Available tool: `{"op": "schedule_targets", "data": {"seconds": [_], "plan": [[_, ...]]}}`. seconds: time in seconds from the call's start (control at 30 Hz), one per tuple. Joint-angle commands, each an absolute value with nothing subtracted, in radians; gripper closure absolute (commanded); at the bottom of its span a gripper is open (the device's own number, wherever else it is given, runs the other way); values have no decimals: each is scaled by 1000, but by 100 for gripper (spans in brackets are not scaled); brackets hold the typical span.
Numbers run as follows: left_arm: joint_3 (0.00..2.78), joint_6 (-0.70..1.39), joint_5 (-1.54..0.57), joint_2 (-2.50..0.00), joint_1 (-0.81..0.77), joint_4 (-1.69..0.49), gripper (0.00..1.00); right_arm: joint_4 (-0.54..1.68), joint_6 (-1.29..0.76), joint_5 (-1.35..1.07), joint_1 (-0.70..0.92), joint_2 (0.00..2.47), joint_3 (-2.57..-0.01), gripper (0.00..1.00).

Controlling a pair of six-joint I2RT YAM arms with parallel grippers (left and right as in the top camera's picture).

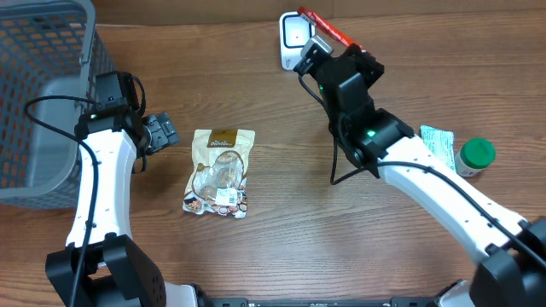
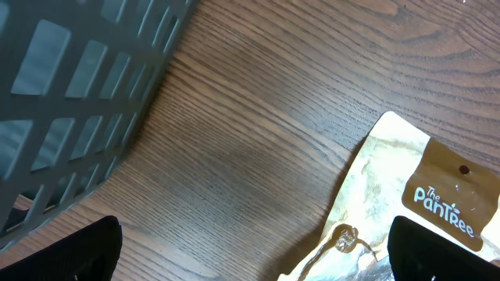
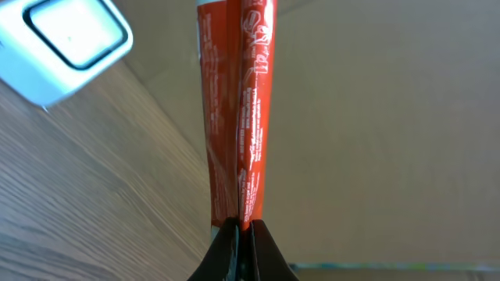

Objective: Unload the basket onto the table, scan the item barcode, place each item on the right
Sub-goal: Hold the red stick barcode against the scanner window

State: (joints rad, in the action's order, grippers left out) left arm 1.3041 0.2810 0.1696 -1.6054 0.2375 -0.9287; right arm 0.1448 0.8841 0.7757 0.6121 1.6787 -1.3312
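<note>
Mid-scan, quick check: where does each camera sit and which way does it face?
Overhead: above the table, looking straight down; left gripper and right gripper with their arms show.
Left wrist: on the left arm, facing down at snack pouch and basket; its open fingers show at the bottom corners.
Right wrist: looks along its shut fingers pinching the red packet, scanner at upper left.
Shared: overhead and right wrist both show red packet and scanner.
</note>
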Motion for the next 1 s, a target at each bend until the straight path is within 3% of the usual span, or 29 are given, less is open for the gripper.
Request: {"op": "schedule_targets", "data": {"seconds": [0.0,0.6,0.97], "plan": [[1310,270,183,-1597,235,-930,0,120,918,822,614,1749,-1336,97],[1310,270,183,-1597,235,-930,0,-219,936,822,608,2038,-1336,97],[1310,270,183,-1597,235,-930,0,-446,1243,834,586,2164,-1336,97]]}}
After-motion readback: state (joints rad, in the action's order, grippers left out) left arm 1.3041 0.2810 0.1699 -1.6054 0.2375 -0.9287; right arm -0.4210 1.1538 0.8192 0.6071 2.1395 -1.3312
